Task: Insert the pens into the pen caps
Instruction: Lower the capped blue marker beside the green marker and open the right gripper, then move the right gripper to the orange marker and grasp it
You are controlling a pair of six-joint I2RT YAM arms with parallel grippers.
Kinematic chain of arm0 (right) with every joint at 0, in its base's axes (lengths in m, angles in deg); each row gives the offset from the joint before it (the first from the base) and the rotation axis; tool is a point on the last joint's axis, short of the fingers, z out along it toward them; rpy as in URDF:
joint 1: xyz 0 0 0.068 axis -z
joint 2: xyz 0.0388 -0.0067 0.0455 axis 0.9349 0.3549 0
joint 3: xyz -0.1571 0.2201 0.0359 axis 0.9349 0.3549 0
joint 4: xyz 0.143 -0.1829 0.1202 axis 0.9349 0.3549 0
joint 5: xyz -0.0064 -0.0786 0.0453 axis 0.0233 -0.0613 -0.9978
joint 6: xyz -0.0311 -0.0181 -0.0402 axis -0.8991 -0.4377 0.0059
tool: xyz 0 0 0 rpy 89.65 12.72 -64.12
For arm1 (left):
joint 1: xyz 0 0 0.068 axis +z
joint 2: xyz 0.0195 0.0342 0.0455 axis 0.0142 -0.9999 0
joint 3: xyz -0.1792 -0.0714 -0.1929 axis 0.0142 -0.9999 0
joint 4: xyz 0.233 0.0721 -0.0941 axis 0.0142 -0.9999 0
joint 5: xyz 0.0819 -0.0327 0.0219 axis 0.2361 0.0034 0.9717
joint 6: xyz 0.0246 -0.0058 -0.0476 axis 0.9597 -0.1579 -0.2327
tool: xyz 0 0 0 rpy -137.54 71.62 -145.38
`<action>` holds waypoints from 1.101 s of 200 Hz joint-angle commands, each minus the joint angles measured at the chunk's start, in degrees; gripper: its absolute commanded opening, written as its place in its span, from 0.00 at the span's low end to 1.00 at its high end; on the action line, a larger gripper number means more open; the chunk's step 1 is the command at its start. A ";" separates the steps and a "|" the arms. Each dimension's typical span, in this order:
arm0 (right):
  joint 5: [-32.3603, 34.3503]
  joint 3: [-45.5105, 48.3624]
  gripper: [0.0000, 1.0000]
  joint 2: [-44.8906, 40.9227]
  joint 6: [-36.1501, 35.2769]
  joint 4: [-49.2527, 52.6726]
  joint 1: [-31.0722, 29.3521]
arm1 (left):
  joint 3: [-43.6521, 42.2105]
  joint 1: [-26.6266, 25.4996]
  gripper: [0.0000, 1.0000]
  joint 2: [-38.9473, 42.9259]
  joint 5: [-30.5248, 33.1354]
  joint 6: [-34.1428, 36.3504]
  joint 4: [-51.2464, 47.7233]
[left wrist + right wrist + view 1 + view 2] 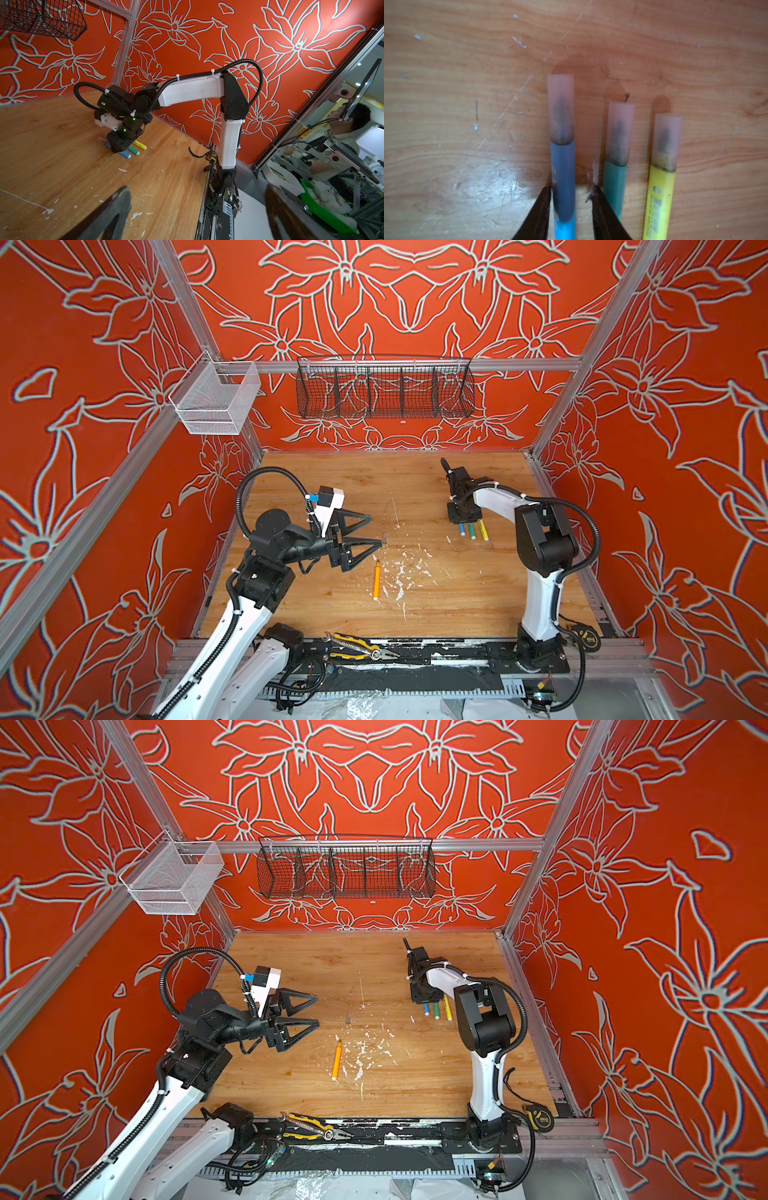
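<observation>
**A:** Where are the pens?

**B:** Three lie side by side on the tabletop [332, 472], right of the middle. They are the blue pen [563, 176], the green pen [614, 182] and the yellow pen [658, 197], nearly parallel and not touching. Each has a clear cap over its nib: the blue pen's cap [560, 104], the green pen's cap [620, 128] and the yellow pen's cap [668, 137].

**A:** And the fourth?

**B:** The orange pen [376, 580] lies alone near the middle of the tabletop, well apart from the other three. Its nib is bare and points toward the back wall. A loose cap [385, 536] lies on the wood past that nib, not touching it.

**A:** What about the right end effector?

**B:** The right end effector [572, 187] is down over the blue pen, straddling its barrel. It is released, not clenched. One fingertip [546, 199] sits right at the barrel's edge, and the other stands off it with wood showing between.

**A:** And the left one?

**B:** The left end effector [376, 530] hangs above the tabletop's left side, spread wide and holding nothing. Its tips point toward the loose cap.

**A:** Anything around them?

**B:** White flecks [401, 572] are scattered beside the orange pen. Yellow-and-black pliers [357, 649] lie on the front rail, and a tape measure [586, 637] sits at the right front corner. A black wire basket [384, 391] and a white mesh basket [216, 402] hang on the rails above the back of the tabletop.
</observation>
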 commanded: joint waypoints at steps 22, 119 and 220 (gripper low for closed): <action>1.11 -3.03 0.43 -8.25 -3.40 3.61 -1.61 | 1.71 0.42 0.97 -0.72 6.12 1.65 -4.18; -5.81 9.15 0.97 -26.27 1.75 -0.02 -21.32 | 4.20 0.43 0.97 -0.70 31.64 5.65 -29.27; -5.18 6.55 0.74 -9.73 21.79 -5.85 -45.63 | 6.06 0.43 0.97 9.16 57.91 7.16 -42.31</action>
